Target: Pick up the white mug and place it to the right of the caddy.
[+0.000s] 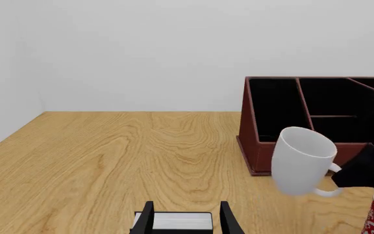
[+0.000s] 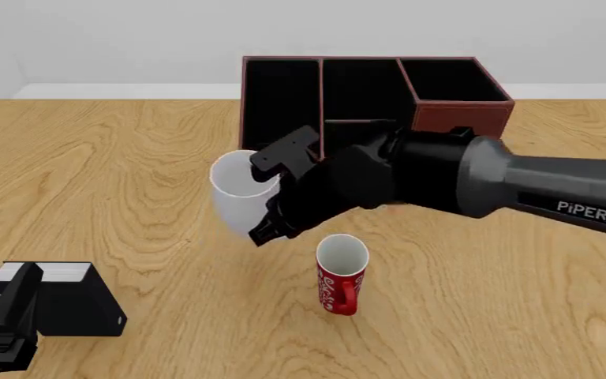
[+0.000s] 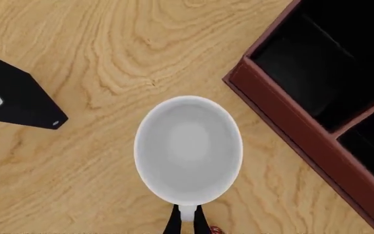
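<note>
Wood-grain counter (image 2: 124, 158) under a plain pale wall. Two mugs, one caddy, one small box, two arms.

White mug (image 2: 242, 192): one, lifted clear of the wood, tilted, mouth up, just in front of the caddy's left front corner. Pinched at the handle by right gripper (image 2: 271, 207), fingers pressed together on the loop, seen from the right wrist as two dark tips at the handle base.

Caddy (image 2: 461, 118): one, dark red-brown, black-lined compartments, at the far edge near centre.

Red mug (image 2: 340, 274): one, white lettering, upright on the wood, nearer the front edge than the white mug, apart from it.

Black box (image 2: 66, 304): one, white top, near the front left corner. Left gripper (image 1: 187, 219) spread, fingers either side of the box; contact cannot be told.
</note>
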